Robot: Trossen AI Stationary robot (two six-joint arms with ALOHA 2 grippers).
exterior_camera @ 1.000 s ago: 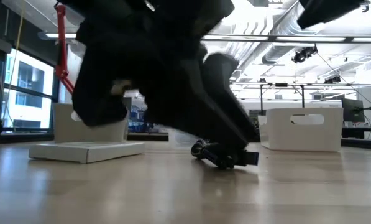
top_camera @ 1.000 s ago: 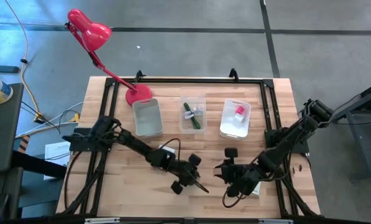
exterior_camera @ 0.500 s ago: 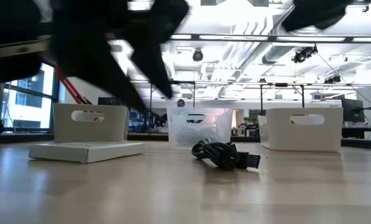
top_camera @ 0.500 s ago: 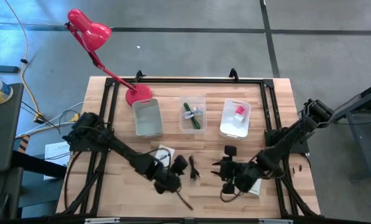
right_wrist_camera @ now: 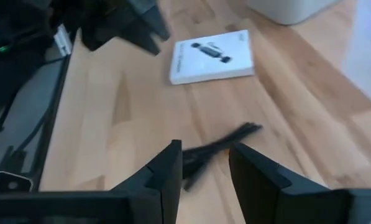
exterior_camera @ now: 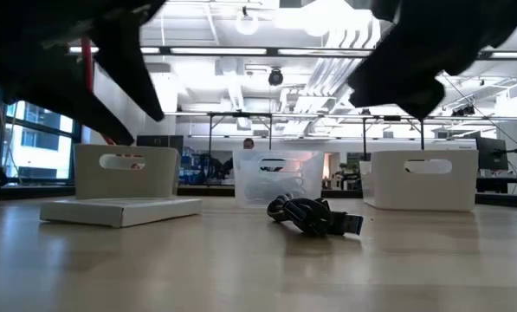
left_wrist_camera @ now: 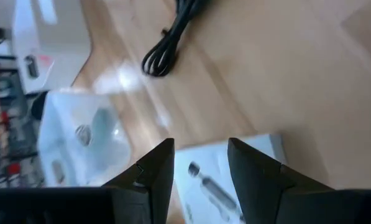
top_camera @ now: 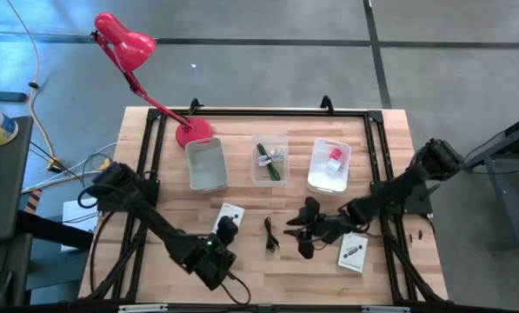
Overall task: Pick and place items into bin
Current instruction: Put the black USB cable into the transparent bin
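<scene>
Currently, at the table's left front, my left gripper (top_camera: pixel 225 233) hangs with fingers apart and empty over 1 white card (top_camera: pixel 230 215). Mid-table the black cable (top_camera: pixel 271 236) lies loose, short of the 3 bins (top_camera: pixel 269 139). My right gripper (top_camera: pixel 304 228), fingers parted, hovers beside it; the other card (top_camera: pixel 353 251) lies farther right. I judge a pick is starting: next, lower onto an item and close.

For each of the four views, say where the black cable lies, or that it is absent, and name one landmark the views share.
High view: cable on bare wood between the two hands, below the middle bin.
Low view: centre, before the clear bin.
Left wrist view: upper middle, beyond the fingers.
Right wrist view: just past the fingers.
Shared landmark: the white card.
</scene>
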